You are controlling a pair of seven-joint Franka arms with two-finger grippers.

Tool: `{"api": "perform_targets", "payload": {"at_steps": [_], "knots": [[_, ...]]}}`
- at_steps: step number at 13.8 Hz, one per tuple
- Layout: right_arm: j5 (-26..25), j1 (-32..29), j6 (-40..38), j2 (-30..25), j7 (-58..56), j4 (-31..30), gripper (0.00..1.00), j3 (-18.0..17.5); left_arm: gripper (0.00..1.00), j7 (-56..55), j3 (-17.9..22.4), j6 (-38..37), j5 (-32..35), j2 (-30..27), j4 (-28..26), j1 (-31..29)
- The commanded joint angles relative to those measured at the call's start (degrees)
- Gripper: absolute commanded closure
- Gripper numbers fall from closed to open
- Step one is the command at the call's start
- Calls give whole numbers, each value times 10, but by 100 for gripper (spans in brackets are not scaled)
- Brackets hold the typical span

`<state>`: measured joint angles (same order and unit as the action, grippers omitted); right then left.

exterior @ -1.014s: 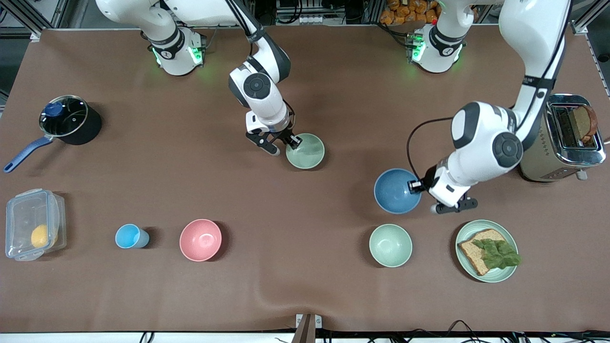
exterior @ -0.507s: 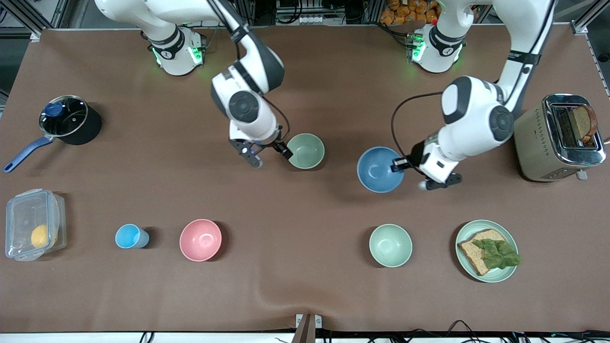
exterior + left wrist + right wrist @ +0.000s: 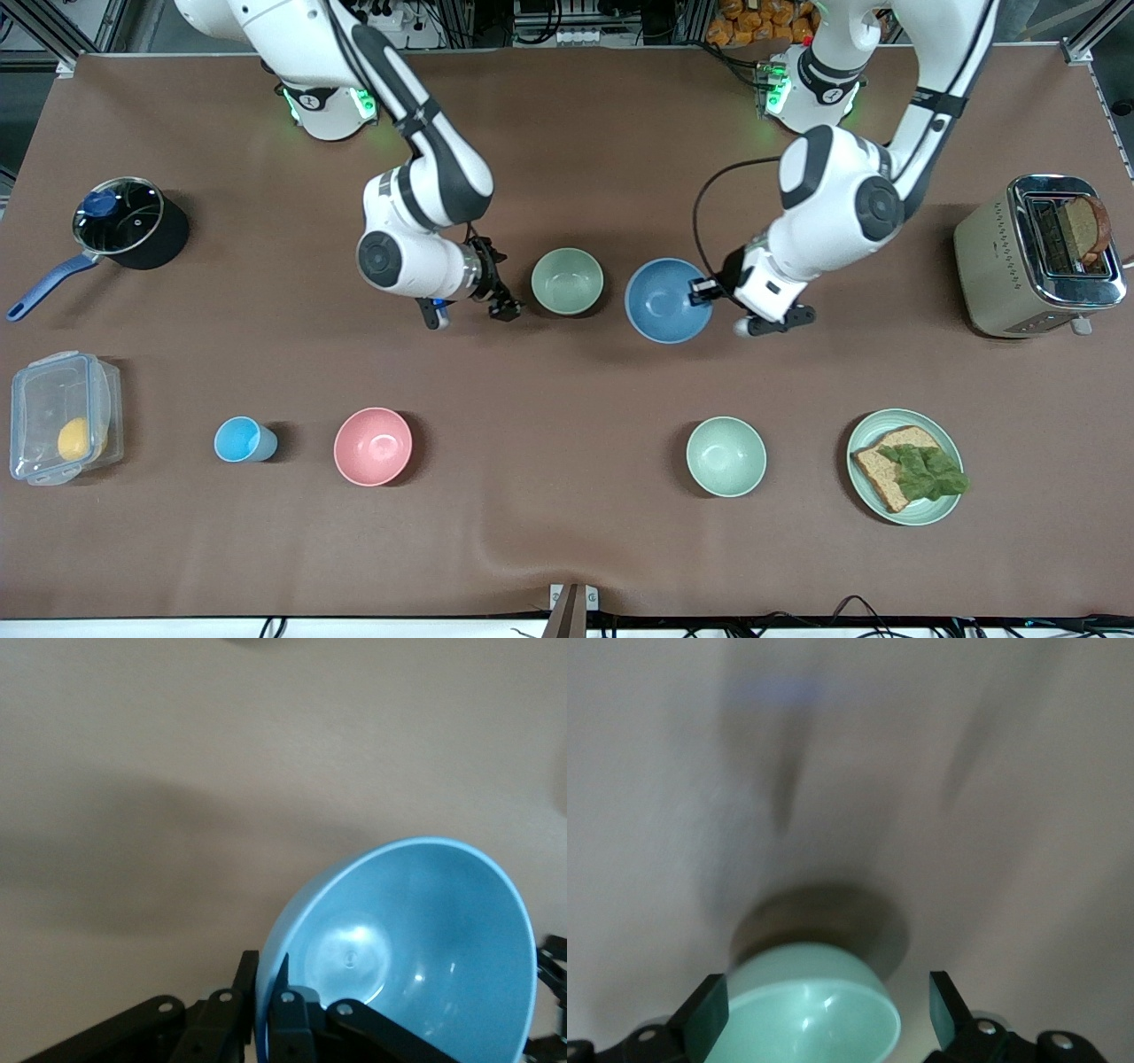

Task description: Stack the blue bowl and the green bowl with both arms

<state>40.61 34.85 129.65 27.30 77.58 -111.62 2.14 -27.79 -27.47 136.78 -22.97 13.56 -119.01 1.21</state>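
The blue bowl (image 3: 664, 301) hangs a little above the table beside the green bowl (image 3: 567, 281), toward the left arm's end. My left gripper (image 3: 706, 291) is shut on the blue bowl's rim. In the left wrist view the fingers (image 3: 250, 979) pinch the rim with the bowl (image 3: 416, 939) tilted. The pale sage-green bowl stands upright on the table. My right gripper (image 3: 469, 312) is open and empty, beside the green bowl toward the right arm's end and apart from it. The right wrist view shows the green bowl (image 3: 806, 1010) ahead of the spread fingers (image 3: 707, 1010).
A paler mint-green bowl (image 3: 726, 456), a pink bowl (image 3: 373, 446), a light-blue cup (image 3: 244, 439) and a green plate (image 3: 864, 496) with bread lie nearer the front camera. A toaster (image 3: 1019, 257) stands at the left arm's end. A pot (image 3: 128, 221) and a plastic container (image 3: 62, 416) stand at the right arm's end.
My left gripper has carried the blue bowl across the table to beside the green bowl. My right gripper has drawn back from the green bowl's rim toward the right arm's end.
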Motion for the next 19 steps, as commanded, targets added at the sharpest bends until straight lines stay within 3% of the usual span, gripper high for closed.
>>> {"api": "perform_targets", "payload": {"at_steps": [1, 6, 9, 19], "knots": [[96, -22, 35, 2, -50, -43, 0, -7, 100, -32, -17, 34, -16, 0, -12, 28], [324, 1, 90, 31, -202, -64, 0, -9, 100, -59, -14, 74, -8, 44, -9, 90], [411, 23, 127, 44, -254, -63, 0, -9, 100, -60, -14, 87, -7, 71, 0, 101], [420, 25, 128, 49, -278, -63, 0, -9, 100, -63, -12, 121, 1, 118, 4, 139]]}}
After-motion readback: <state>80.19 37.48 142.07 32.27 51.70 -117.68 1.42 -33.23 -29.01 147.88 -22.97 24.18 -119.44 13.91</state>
